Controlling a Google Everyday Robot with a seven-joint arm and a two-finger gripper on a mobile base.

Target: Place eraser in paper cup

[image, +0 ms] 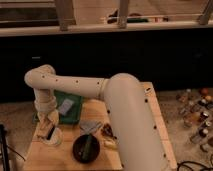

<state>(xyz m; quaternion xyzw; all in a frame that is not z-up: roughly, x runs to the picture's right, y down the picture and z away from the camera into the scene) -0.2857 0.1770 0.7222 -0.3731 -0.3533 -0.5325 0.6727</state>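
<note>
The white paper cup stands on the wooden table near its front left corner. My gripper points down right over the cup's mouth. It is shut on the eraser, a small dark oblong block held tilted at the cup's rim. The pale arm sweeps in from the right foreground and hides much of the table's middle.
A green tray holding a flat grey pad lies just behind the cup. A dark bowl sits to the cup's right, with a grey cloth-like item and a snack bag. Bottles stand on the floor at right.
</note>
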